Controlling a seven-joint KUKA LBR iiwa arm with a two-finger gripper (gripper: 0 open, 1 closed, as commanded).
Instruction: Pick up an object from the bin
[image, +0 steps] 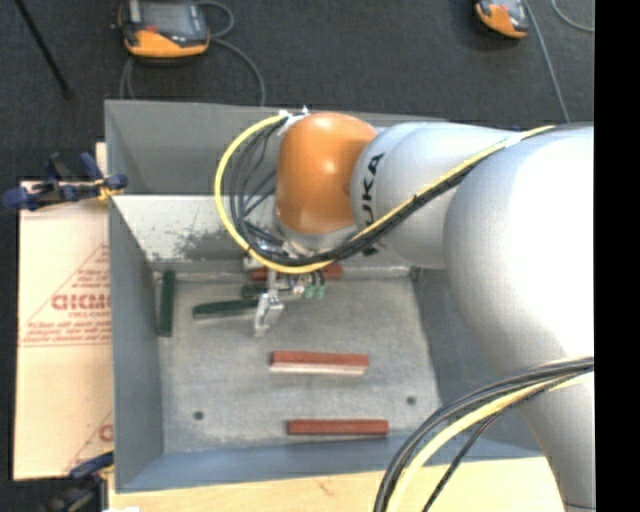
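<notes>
My gripper (266, 308) hangs below the orange wrist cover in the far half of the bin, pointing down to the floor. A dark green stick (222, 309) lies crosswise just to its left, its right end at the gripper's tip. Whether that end is gripped is hidden. A red-brown bar (330, 270) lies behind the gripper against the far wall, mostly covered by the wrist. A second red-brown bar (318, 362) with a pale front face lies a little nearer than the gripper, apart from it.
Another dark green stick (163, 302) lies lengthwise along the left wall. A third red-brown bar (337, 428) rests near the front wall. The arm covers the bin's right side and far right corner.
</notes>
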